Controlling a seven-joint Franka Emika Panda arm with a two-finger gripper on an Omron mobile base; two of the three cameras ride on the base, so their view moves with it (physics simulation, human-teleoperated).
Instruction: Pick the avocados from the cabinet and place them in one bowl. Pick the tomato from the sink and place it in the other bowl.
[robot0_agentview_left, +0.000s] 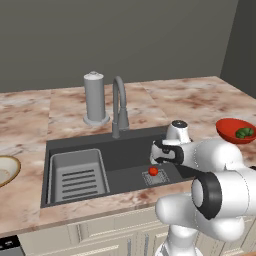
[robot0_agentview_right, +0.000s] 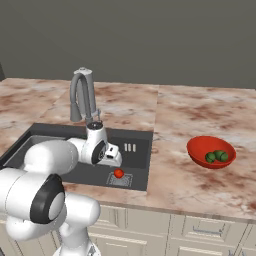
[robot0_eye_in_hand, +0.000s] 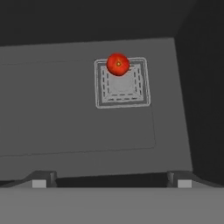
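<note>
One tomato sits on the square drain in the sink.

Two avocados lie together in the red bowl on the marble surface, right of the basin. The cream bowl rests at the far left edge of the left base view. The gripper hangs over the sink floor, its fingers spread wide and empty, the tomato ahead of them and apart. A grey ribbed rack fills the basin's left end; the faucet and a grey canister stand behind.
</note>
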